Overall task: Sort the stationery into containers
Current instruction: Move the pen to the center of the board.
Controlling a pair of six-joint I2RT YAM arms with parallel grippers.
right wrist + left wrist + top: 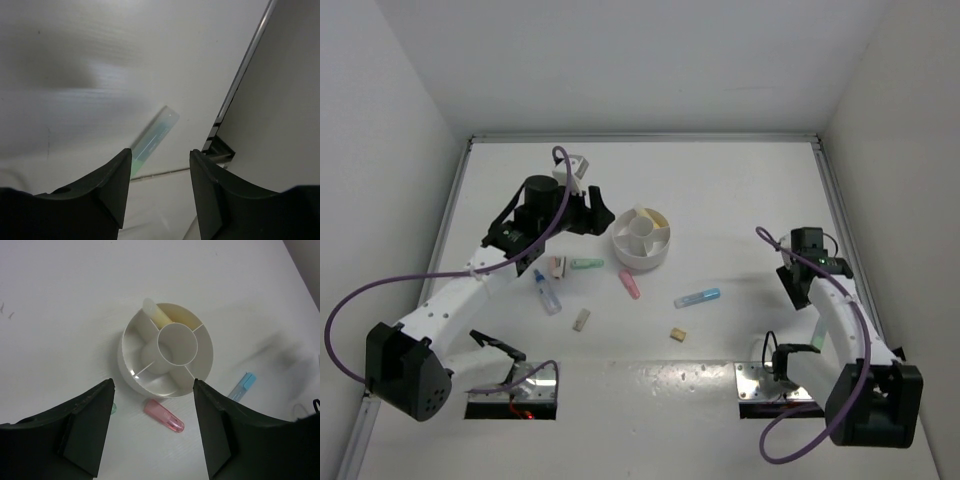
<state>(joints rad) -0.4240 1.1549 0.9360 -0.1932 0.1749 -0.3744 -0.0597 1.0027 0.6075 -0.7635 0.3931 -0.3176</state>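
Nearest to us, well to the right of the bowl (640, 263) and on its near side, the mint stick (152, 137) lies on the table (720, 200) by the side rail (240, 85). It is blurred in the right wrist view. The right gripper (160, 154) hangs over it, jaws well apart and nothing between them.

Further in, two tan blocks sit clear of the bowl's near side: the left eraser block (582, 319) and the right eraser block (677, 333). Beyond them, the clear tube (548, 293) with its blue cap lies to the bowl's near left, and the blue stick (698, 297) to its near right.

The pink stick (164, 416) lies just beside the bowl's near wall, not touching it. Left of the bowl lie the green stick (587, 265) and, past it, the peach stick (557, 267).

In the bowl we see only the yellow stick (157, 315), in a far compartment with one end poking over the rim. The left gripper (153, 390) hovers at the bowl's left edge, wide open and empty.

We judge the mint stick the likely next pick. It lies just on the near side of the right gripper, by its left finger in the wrist view, and the right arm is much the nearer. Its long axis slants in that view, closer to across the fingers' closing line than along it. We think the wrist needs a turn before descending.
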